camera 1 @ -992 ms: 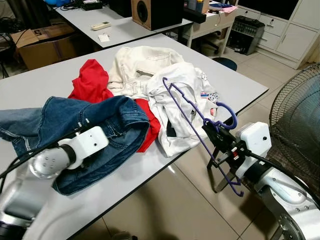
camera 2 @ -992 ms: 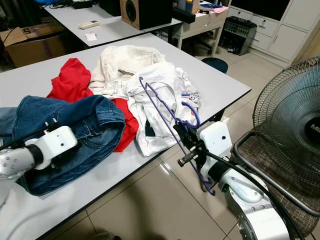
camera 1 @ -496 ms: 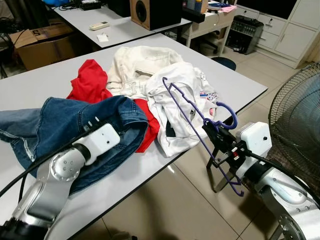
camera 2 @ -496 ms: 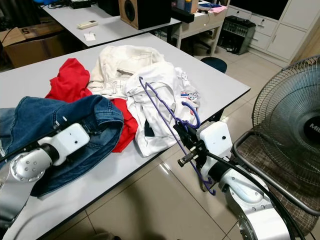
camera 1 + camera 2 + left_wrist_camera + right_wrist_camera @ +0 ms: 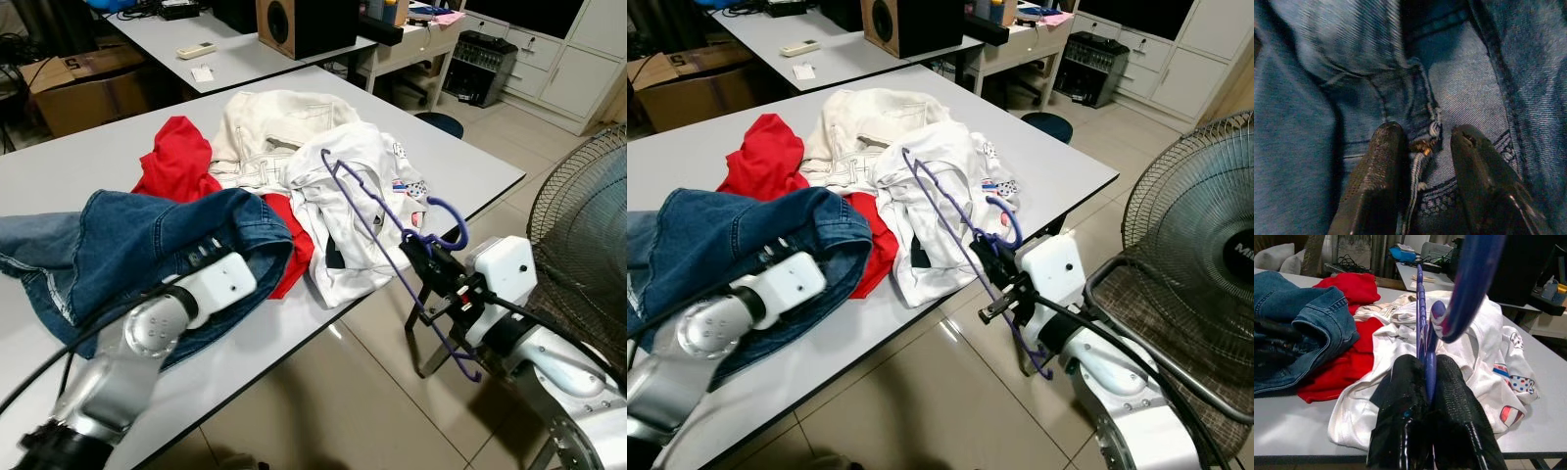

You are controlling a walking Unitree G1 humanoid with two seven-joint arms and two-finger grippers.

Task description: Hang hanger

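Note:
A purple wire hanger [image 5: 364,206] slants up over the table's front right corner, its hook [image 5: 1469,289] curling just above the fingers. My right gripper [image 5: 423,258] is shut on the hanger's neck, off the table edge, and the two black fingers [image 5: 1400,396] pinch the wire. The hanger's far end reaches over a white printed shirt [image 5: 343,279]. My left gripper [image 5: 201,258] rests on blue jeans [image 5: 118,235] at the table's front left. Its fingers [image 5: 1378,161] stand open, with a denim seam and a metal rivet lying between them.
A grey table [image 5: 470,166] also carries a cream jacket [image 5: 269,122] and a red garment [image 5: 176,157]. A standing fan [image 5: 588,225] and a metal-framed seat [image 5: 1156,294] are close on the right. Behind are a second table, a speaker [image 5: 309,24] and a cardboard box [image 5: 88,88].
My left arm has slid to the right across the jeans, toward the red garment. My right gripper and the hanger have hardly moved.

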